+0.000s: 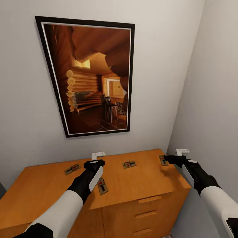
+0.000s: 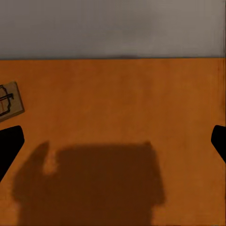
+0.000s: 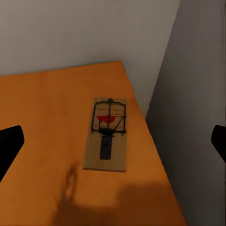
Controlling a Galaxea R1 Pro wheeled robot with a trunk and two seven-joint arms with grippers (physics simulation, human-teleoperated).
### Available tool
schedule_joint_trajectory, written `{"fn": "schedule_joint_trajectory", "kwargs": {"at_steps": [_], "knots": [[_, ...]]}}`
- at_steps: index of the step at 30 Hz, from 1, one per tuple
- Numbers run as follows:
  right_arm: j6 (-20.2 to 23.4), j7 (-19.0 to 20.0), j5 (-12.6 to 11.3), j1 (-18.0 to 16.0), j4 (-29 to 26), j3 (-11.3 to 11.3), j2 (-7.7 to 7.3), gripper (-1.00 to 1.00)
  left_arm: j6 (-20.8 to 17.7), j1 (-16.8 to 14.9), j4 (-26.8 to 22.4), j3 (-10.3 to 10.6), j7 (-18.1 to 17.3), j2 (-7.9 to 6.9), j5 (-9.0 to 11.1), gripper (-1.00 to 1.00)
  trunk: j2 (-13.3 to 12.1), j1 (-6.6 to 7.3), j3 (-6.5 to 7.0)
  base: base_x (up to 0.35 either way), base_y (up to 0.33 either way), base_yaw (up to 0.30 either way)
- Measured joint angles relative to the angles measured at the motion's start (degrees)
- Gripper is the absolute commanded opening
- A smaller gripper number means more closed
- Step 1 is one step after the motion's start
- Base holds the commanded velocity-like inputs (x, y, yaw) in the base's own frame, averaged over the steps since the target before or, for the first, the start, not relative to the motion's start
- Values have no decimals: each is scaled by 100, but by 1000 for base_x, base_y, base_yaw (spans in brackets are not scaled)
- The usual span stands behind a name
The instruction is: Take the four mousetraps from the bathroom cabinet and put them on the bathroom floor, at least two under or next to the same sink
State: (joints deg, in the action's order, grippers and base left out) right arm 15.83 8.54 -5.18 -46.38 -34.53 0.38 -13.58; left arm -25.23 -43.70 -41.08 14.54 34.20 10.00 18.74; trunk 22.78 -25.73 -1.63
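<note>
Both jaws apart, right gripper (image 3: pixel 113 141) over corner mousetrap (image 3: pixel 106 134) near cabinet (image 1: pixel 39 185) edge, seemingly untouched.

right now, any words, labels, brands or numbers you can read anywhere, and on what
None can be read.
The four mousetraps on the cabinet carry a black wire mechanism and a red spot, no lettering.
The framed picture on the wall shows a log-cabin interior, no caption.
The left gripper and right gripper bear no markings.

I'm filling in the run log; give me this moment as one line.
stage: reaching | mousetraps: four on cabinet top | left pincer: open, empty | right pincer: open, over rightmost mousetrap
</note>
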Motion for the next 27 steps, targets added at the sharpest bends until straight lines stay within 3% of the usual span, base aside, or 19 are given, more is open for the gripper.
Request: {"fn": "schedule_joint_trajectory", "kwargs": {"at_steps": [7, 18, 27], "knots": [[-1, 0, 1, 0, 0, -2, 0, 100, 0, -1, 0, -1, -1, 0, 3, 100, 0, -1, 0, 27, -30, 49], [-1, 1, 1, 0, 1, 2, 0, 100, 0, 0, -1, -2, -1, 0, 3, 100, 0, -1, 0, 4, -4, 212], [-1, 0, 0, 0, 0, -3, 0, 100, 0, 0, 1, 0, -1, 0, 3, 100, 0, -1, 0, 0, 0, 41]]}}
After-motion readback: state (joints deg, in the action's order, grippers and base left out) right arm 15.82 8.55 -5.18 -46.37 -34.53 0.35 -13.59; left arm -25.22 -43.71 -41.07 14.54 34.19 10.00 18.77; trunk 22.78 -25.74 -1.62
